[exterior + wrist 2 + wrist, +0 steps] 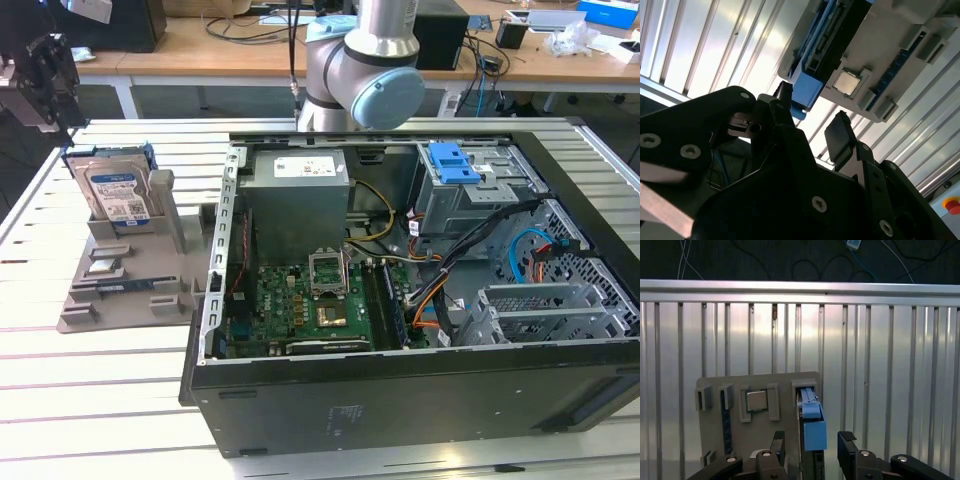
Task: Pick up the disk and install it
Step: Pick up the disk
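In the exterior view we see the disk (115, 192) standing upright on its edge in a slot of the grey stand (130, 290), which rests on the slatted metal table (60, 390) at the exterior view's left. Just beside the stand lies the open computer case (420, 390), with its drive cage (480, 195) and a blue latch (449, 160) on top, well apart from the disk. The arm (365, 70) rises behind the case. The gripper (62, 115) hangs near the top of the disk, a little toward the exterior view's left and not touching it; nothing stands between them. In the second wrist view the disk (840, 30) shows edge-on with its blue rail (807, 90), and a square chip (845, 82) sits in a pocket of the stand (900, 30) beside it. The gripper (812, 117) has its jaws about half open, and the dark fingers (840, 135) hold nothing. In the first wrist view the disk (812, 412) lines up with the gap of the gripper (811, 437); its jaws are parted wider than the disk is thick and grip nothing.
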